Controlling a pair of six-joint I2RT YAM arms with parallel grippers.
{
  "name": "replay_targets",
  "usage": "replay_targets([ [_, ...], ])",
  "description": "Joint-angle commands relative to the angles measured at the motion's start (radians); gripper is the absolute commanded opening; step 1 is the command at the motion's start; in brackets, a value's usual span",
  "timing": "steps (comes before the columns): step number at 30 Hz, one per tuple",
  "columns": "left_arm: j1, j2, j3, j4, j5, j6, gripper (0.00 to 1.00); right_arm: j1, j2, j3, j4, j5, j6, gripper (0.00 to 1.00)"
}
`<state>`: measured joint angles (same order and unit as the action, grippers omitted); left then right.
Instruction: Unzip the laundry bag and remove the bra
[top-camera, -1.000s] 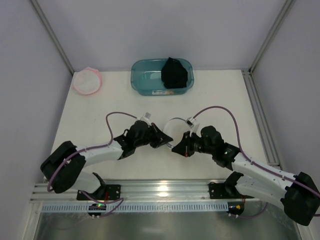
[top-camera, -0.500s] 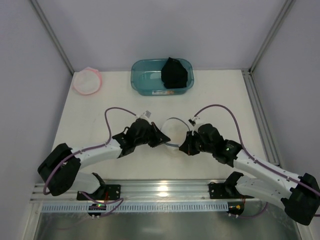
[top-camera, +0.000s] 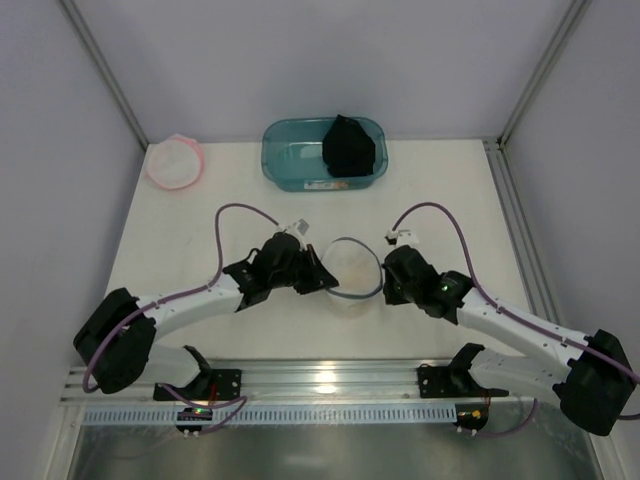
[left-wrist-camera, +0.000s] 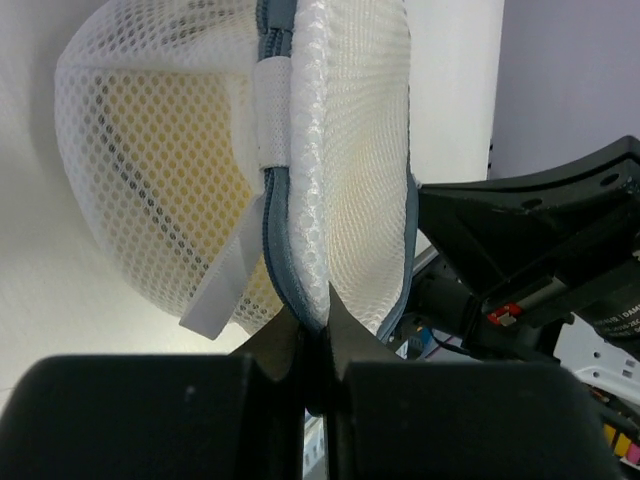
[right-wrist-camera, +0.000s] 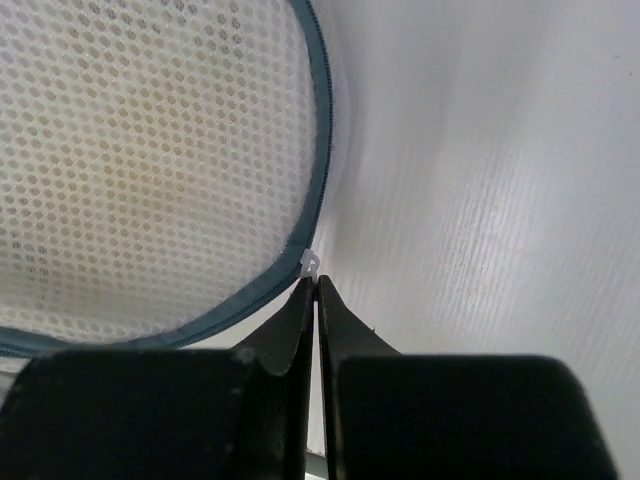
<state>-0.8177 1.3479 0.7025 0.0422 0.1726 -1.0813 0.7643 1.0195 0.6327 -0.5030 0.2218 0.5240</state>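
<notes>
The laundry bag (top-camera: 352, 268), white mesh with a grey-blue rim, hangs between my two grippers over the table's front middle. My left gripper (top-camera: 322, 281) is shut on the bag's left edge; in the left wrist view its tips (left-wrist-camera: 312, 322) pinch the mesh and grey-blue seam (left-wrist-camera: 272, 215). My right gripper (top-camera: 386, 286) is shut at the bag's right rim. In the right wrist view its tips (right-wrist-camera: 316, 287) pinch the small white zipper pull (right-wrist-camera: 311, 264) on the rim (right-wrist-camera: 322, 120). A pale yellowish shape, perhaps the bra (left-wrist-camera: 170, 170), shows through the mesh.
A teal tub (top-camera: 290, 155) with a black garment (top-camera: 348, 146) stands at the back middle. A pink-rimmed round mesh bag (top-camera: 173, 163) lies at the back left. Metal frame posts stand at both back corners, and a rail runs along the table's right edge.
My right gripper has moved right and back along the bag's rim with the zipper pull. The bag's round face now shows between the grippers. My left gripper has hardly moved.
</notes>
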Motion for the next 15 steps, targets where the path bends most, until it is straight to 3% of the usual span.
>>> replay_targets([
  [1, 0.005, 0.002, 0.048, -0.090, 0.076, 0.101, 0.00, -0.005, 0.016, 0.061, -0.026, 0.191, -0.036, 0.04],
  [8, 0.006, 0.037, 0.100, -0.175, 0.153, 0.202, 0.00, -0.005, 0.030, 0.088, 0.006, 0.269, -0.085, 0.04],
  [13, 0.012, 0.042, 0.109, -0.205, 0.133, 0.222, 0.00, -0.006, 0.010, 0.073, 0.020, 0.231, -0.096, 0.04],
  [14, 0.012, 0.039, 0.109, -0.208, 0.125, 0.222, 0.03, -0.006, 0.005, 0.068, 0.021, 0.222, -0.091, 0.04],
  [15, 0.015, 0.037, 0.109, -0.211, 0.110, 0.225, 0.29, -0.005, 0.001, 0.062, 0.024, 0.194, -0.091, 0.04],
])
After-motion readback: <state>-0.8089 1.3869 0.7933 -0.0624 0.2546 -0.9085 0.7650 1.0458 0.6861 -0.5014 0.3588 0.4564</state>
